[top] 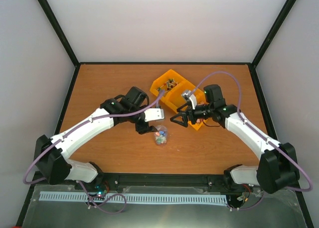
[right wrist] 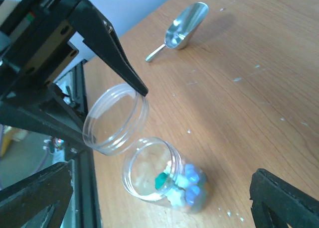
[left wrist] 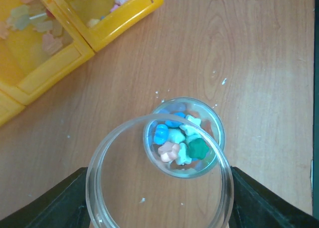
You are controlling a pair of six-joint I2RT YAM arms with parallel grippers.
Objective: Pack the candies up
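**Ana:** Where are the candies (left wrist: 177, 141) lying?
**Ben:** They are lying in the bottom of the clear jar (right wrist: 144, 173). It is sitting on the table (top: 99, 83), near the yellow bins (top: 174, 91).
**Ana:** What is the left gripper (top: 143, 127) doing?
**Ben:** It is holding the clear lid (right wrist: 115, 119) between its fingers, just above the jar and a bit to one side.
**Ana:** And the right gripper (top: 178, 120)?
**Ben:** Its jaws are gaping wide and holding nothing.

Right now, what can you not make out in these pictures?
- Left wrist: the bin is cut off by the top and left edges, and its contents are blurred. The lid overlaps the jar.
- Top view: the candies are too small to count. The left gripper hides the lid.
- Right wrist: the bin is outside the frame.
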